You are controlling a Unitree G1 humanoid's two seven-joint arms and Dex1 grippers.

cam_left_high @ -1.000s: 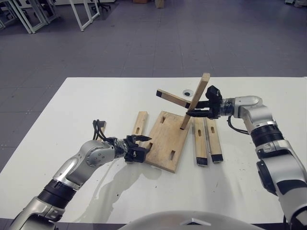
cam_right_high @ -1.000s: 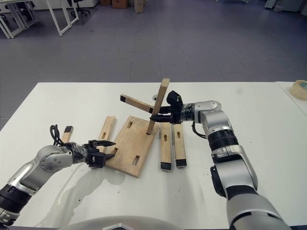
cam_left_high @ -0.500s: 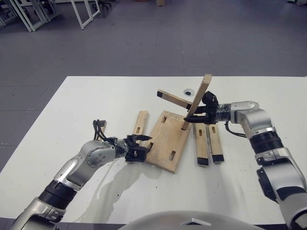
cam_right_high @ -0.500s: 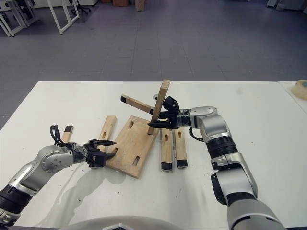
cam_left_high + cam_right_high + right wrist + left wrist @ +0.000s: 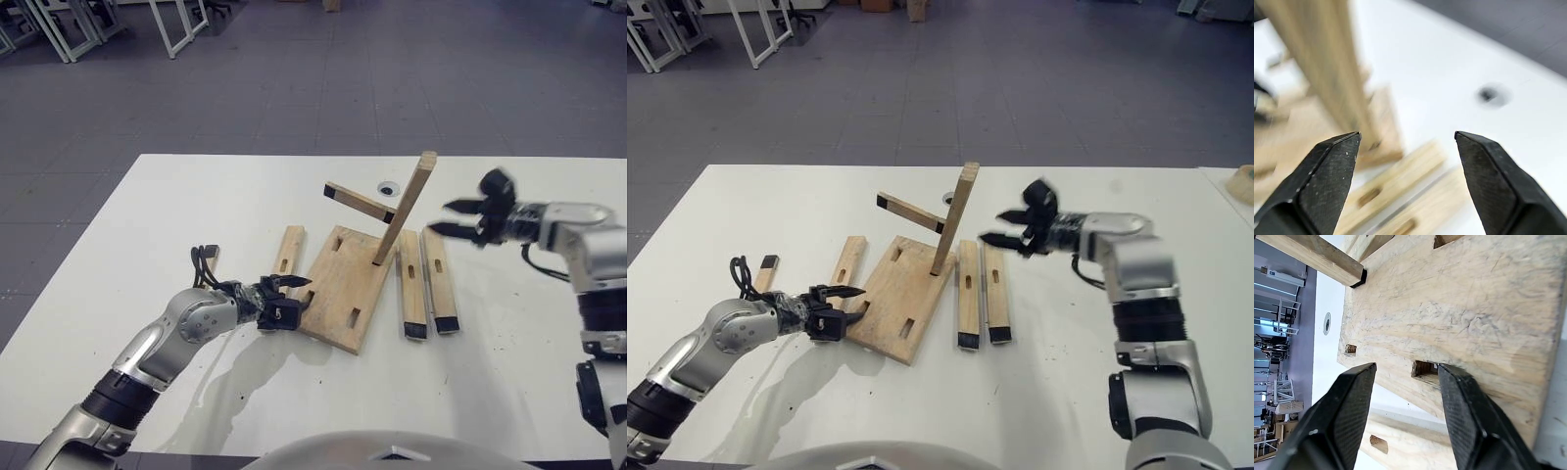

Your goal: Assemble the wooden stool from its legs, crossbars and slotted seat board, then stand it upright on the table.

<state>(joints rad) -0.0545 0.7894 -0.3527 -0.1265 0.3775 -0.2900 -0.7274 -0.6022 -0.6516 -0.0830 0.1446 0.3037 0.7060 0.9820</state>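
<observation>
A slotted seat board (image 5: 345, 286) is seen lying flat on the white bench (image 5: 196, 196), just below the centre of the head views. One stool leg (image 5: 406, 208) is stood in a slot at the board's upper right corner, tilted toward the upper right. A crossbar (image 5: 361, 203) is joined to this leg at about mid-height and juts toward the upper left, its dark tip clear of the bench. Two further legs (image 5: 409, 294) (image 5: 440, 289) are laid flat side by side just right of the board. A fourth leg is laid just left of the board, and a small dark-tipped piece (image 5: 767, 272) lies farther left.

The left gripper (image 5: 294, 299) is held at the board's lower-left edge, its jaws spread; in the left wrist view one of the board's slots is seen between them. The right gripper (image 5: 441, 217) is held in the air at centre right, apart from the standing leg, its jaws spread with nothing between them.
</observation>
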